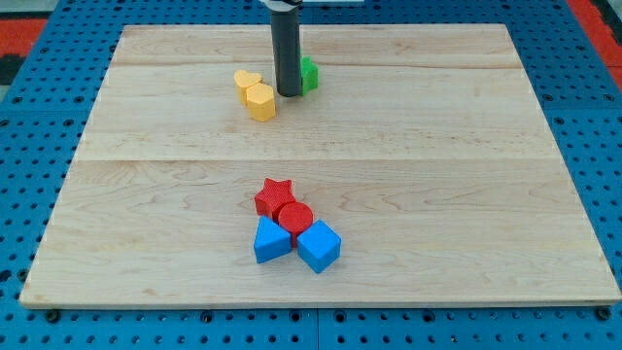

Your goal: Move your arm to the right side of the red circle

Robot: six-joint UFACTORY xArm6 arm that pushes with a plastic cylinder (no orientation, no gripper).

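Observation:
The red circle (295,217) lies on the wooden board (437,175) below the view's centre. It touches a red star (274,196) at its upper left, a blue triangle (271,240) at its lower left and a blue cube (319,245) at its lower right. My tip (289,93) is near the view's top, far above the red circle. It stands between a yellow hexagon (260,101) on its left and a green block (309,73) on its right, which the rod partly hides.
A yellow heart-like block (246,83) touches the yellow hexagon at its upper left. The board rests on a blue pegboard surface (39,117) that surrounds it on all sides.

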